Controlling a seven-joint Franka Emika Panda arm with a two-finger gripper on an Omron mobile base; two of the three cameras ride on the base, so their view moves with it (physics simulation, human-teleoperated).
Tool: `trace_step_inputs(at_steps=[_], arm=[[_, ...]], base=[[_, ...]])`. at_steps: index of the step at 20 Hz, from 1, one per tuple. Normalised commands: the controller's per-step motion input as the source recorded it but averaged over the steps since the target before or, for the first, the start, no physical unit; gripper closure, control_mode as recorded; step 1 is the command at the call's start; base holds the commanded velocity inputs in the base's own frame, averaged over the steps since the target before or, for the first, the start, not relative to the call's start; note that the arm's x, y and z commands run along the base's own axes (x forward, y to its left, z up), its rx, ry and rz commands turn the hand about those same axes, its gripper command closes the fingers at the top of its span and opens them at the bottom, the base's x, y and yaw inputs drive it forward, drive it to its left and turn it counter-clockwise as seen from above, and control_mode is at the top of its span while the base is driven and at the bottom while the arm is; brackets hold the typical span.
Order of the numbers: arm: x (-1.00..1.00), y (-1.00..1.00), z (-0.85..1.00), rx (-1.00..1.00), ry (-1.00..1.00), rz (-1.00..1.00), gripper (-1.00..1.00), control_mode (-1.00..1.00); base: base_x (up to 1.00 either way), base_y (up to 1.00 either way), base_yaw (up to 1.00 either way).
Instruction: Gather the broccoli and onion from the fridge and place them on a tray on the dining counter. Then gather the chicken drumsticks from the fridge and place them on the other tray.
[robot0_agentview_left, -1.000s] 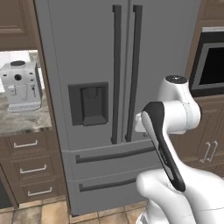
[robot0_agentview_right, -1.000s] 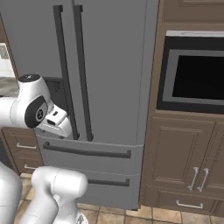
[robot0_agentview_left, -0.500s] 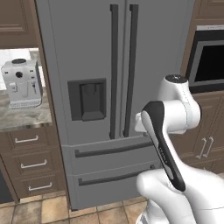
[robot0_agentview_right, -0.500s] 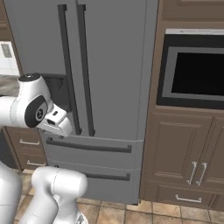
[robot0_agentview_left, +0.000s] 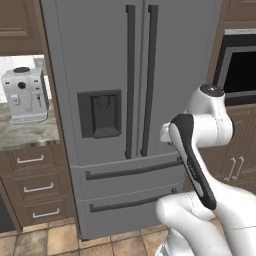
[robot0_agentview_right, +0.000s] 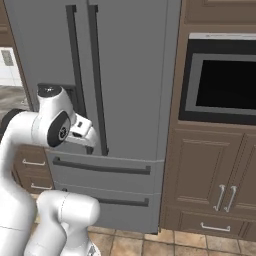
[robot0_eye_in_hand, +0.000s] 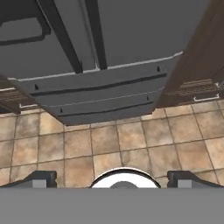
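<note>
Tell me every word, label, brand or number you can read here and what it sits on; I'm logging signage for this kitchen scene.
No readable text in any view.
Fridge: plain grey doors, no brand; dispenser recess unmarked.
Coffee machine: dark dots and knobs, no legible label.
Built-in oven: blank black window, no markings.
Robot arm: faint marks on the dark band, too blurred to read.

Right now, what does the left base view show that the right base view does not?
Left base view alone: a white coffee machine on a stone worktop, with wooden drawers beneath it. Right base view alone: the full built-in oven and the cabinet doors below it. Both share the closed fridge, its dark handles, bottom drawers and the white arm.
</note>
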Motion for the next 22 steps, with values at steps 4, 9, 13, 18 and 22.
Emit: trace_step_inputs(at_steps=[4,9,13,18,22], arm=[[1.0,-0.53,0.06,-0.01,-0.3,0.38,-1.0,-1.0],[1.0,0.24,0.26,-0.14,-0.18,0.05,-1.0,-1.0],[0.95,0.16,0.46,-0.19,0.01,-0.22,-1.0,-1.0],[0.3,-0.01,0.0,0.03,0.0,0.03,-1.0,-1.0],[0.45,0.15,0.03,0.03,-0.11,0.06,-1.0,-1.0]], base=[[0.0,0.0,0.0],[0.0,0.0,0.0],[0.0,0.0,0.0],[0.0,0.0,0.0],[0.0,0.0,0.0]])
